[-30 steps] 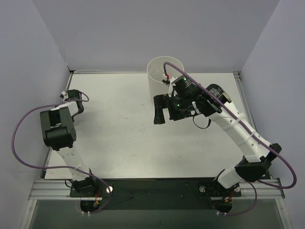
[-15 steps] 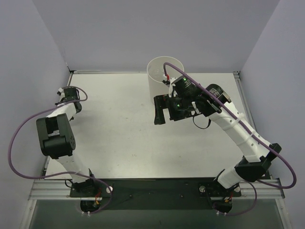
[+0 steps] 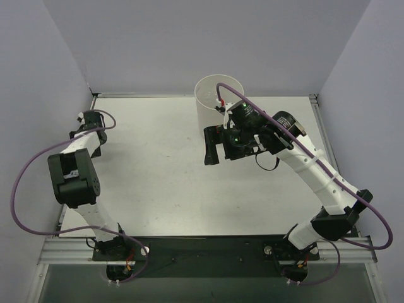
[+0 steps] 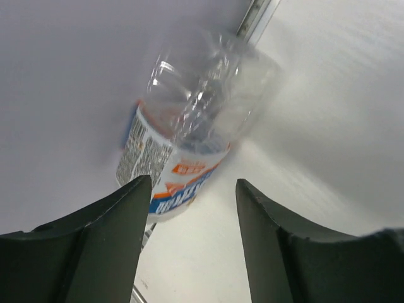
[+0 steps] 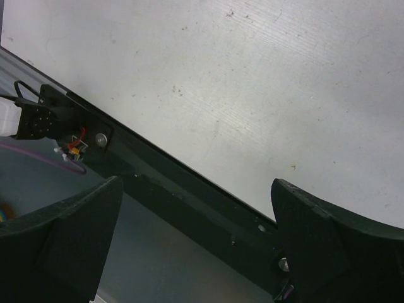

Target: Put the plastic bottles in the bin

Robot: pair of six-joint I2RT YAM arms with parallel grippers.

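Not much to read here tbh. The clearest print is on the label (image 4: 158, 167) of the bottle (image 4: 196, 107) in the left wrist view. It's got a blue band with white lettering, a small orange patch with white letters just above that, and a block of tiny dark print on the white side panel. All of it is too blurred to make out a single word or brand. Nothing legible in the top or right wrist views either.

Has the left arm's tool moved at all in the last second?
Yes. The left tool has shifted away from the near edge, closer to the table's far-left corner.
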